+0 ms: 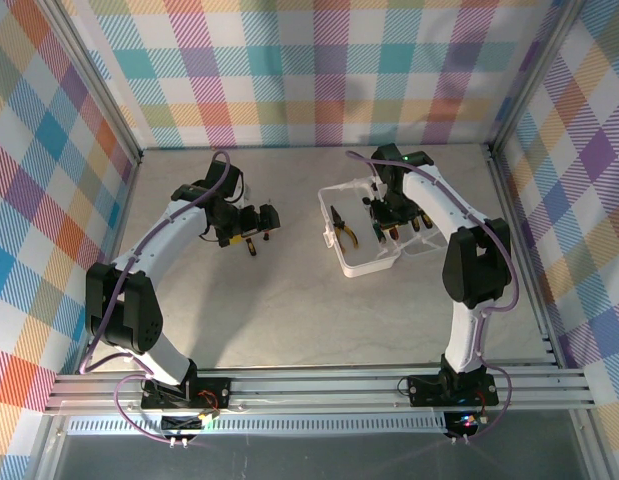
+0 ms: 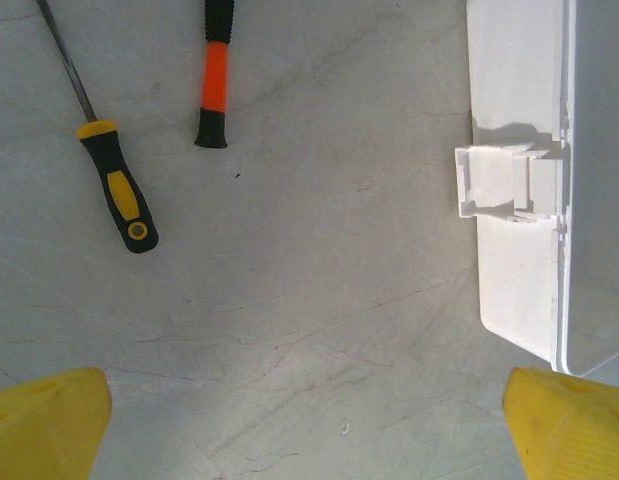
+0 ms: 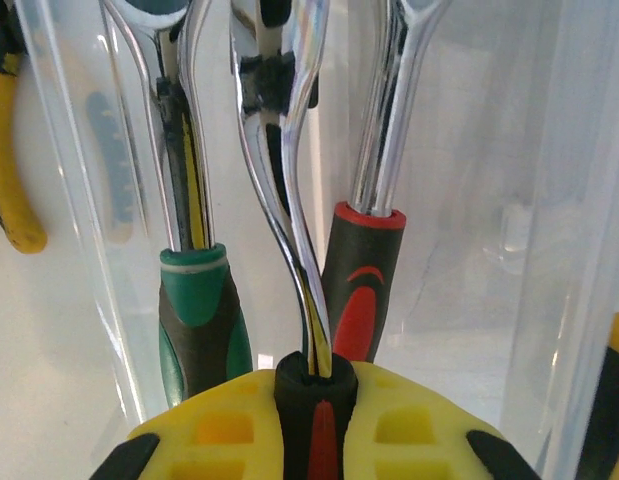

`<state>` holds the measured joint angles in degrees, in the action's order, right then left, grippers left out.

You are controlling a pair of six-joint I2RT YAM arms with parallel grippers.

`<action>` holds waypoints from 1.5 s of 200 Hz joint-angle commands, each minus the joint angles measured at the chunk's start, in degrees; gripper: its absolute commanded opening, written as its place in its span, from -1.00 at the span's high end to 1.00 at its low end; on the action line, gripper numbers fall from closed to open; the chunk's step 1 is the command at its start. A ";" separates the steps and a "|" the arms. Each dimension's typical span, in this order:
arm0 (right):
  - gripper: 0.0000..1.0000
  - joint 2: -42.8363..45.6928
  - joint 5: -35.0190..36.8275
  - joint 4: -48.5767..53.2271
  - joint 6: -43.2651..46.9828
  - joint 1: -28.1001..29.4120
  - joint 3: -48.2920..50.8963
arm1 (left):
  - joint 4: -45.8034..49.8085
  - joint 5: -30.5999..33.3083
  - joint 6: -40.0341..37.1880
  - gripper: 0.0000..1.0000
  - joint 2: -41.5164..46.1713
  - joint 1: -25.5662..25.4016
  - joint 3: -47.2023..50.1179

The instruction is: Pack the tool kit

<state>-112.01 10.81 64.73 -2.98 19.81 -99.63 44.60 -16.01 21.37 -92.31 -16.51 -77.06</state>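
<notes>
Right claw (image 3: 311, 425) is clamped on a red-and-black-handled tool (image 3: 311, 385) inside the translucent case (image 1: 341, 262), at 2 o'clock on the tabletop (image 1: 269, 310), where yellow-handled pliers (image 1: 344, 228) already lie. Left claw (image 2: 309, 430) hangs wide open. A yellow-and-black screwdriver (image 2: 119, 190) at its 10 o'clock and an orange-and-black handle (image 2: 214, 85) at 11 lie unpacked, so I judge the task about half done, with the case yet to close.

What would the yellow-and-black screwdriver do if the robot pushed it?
The screwdriver would probably roll a bit, since its handle looks rounded and the table looks smooth. It likely stays stiff: its shaft is a straight metal rod.
</notes>
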 commanded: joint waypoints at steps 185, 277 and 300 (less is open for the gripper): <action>-0.81 5.43 -8.06 1.28 0.91 2.03 -3.15 | 2.77 5.02 -1.70 -0.99 -3.07 -0.12 -1.78; -0.98 13.95 -13.09 -1.84 -0.09 4.36 4.77 | -2.21 11.01 1.46 -0.61 -15.24 4.85 -2.33; -0.98 13.96 -13.93 -2.62 -0.14 4.36 6.23 | -2.55 12.35 1.88 -0.32 -20.31 5.43 -5.06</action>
<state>-98.85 -1.06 63.33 -2.52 24.08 -94.91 43.16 -6.28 23.11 -108.66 -11.88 -78.59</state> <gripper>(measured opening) 0.989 0.718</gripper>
